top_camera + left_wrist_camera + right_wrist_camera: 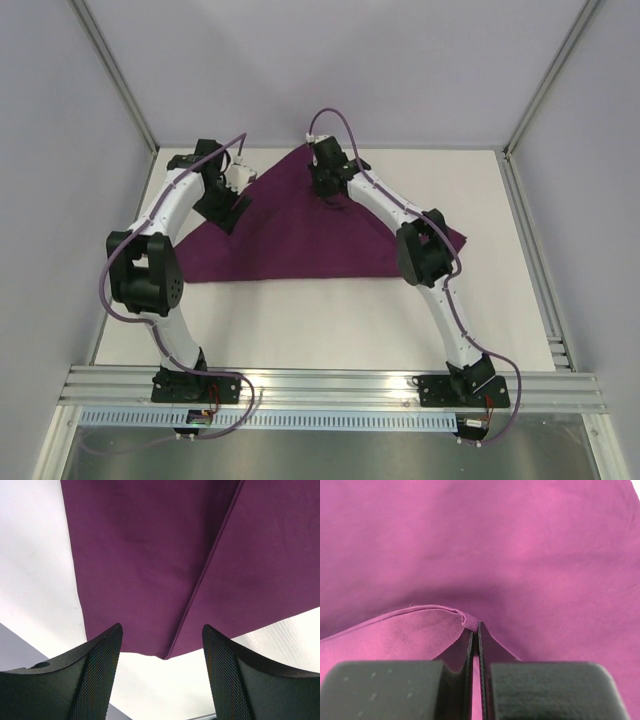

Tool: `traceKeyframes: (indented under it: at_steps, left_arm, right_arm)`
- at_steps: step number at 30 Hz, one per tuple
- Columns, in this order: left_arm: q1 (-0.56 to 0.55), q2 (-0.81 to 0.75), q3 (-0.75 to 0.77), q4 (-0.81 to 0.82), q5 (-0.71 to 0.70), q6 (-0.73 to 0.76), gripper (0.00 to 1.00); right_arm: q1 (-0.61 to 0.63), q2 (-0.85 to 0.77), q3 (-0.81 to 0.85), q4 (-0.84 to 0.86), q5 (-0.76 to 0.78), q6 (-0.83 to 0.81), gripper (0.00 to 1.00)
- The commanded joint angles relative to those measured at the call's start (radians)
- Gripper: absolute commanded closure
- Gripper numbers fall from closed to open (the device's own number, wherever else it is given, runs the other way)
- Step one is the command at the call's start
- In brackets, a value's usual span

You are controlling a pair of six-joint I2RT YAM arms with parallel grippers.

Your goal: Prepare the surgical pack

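The deep-purple cloth [290,235] lies folded into a triangle on the white table. My right gripper [325,185] is shut on a hemmed corner of the cloth [470,620], pinching it just above the rest of the cloth near the far apex. My left gripper [232,205] is open and empty, hovering over the cloth's left edge; between its fingers [95,680] I see a fold line and a cloth corner [165,656] over white table. The steel tray, scissors, tweezers, gauze and packets are out of view.
Grey enclosure walls with aluminium posts [120,85] surround the table. An aluminium rail [330,385] runs along the near edge by the arm bases. Bare white table [330,320] lies in front of the cloth.
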Motion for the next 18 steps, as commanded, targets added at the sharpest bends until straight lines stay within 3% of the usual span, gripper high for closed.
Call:
traceKeyframes:
  at_steps: [1, 3, 5, 6, 7, 10, 15, 18]
  left_arm:
    - [-0.003, 0.01, 0.039, 0.022, -0.008, -0.019, 0.27]
    - [-0.003, 0.016, 0.039, 0.025, -0.01, -0.023, 0.27]
    - [-0.003, 0.022, 0.039, 0.025, -0.01, -0.033, 0.27]
    - [-0.003, 0.025, 0.034, 0.028, -0.01, -0.034, 0.27]
    - [-0.003, 0.027, 0.033, 0.028, -0.005, -0.039, 0.27]
    - [-0.003, 0.033, 0.03, 0.025, 0.007, -0.05, 0.27]
    - [-0.026, 0.013, 0.021, 0.01, 0.016, -0.059, 0.27]
    - [-0.053, -0.022, -0.033, 0.014, 0.028, -0.062, 0.28]
  right_arm:
    - [-0.035, 0.061, 0.076, 0.007, 0.008, 0.082, 1.0]
    - [-0.047, 0.083, 0.084, 0.021, 0.003, 0.102, 0.99]
    - [-0.055, 0.094, 0.091, 0.032, 0.001, 0.124, 0.87]
    - [-0.057, 0.099, 0.097, 0.03, 0.006, 0.131, 0.77]
    - [-0.06, 0.105, 0.104, 0.029, -0.003, 0.134, 0.54]
    - [-0.075, 0.085, 0.133, 0.01, -0.035, 0.145, 0.35]
    - [-0.112, -0.042, 0.113, -0.031, -0.019, 0.133, 0.29]
    - [-0.124, -0.209, -0.072, -0.068, 0.061, 0.108, 0.29]
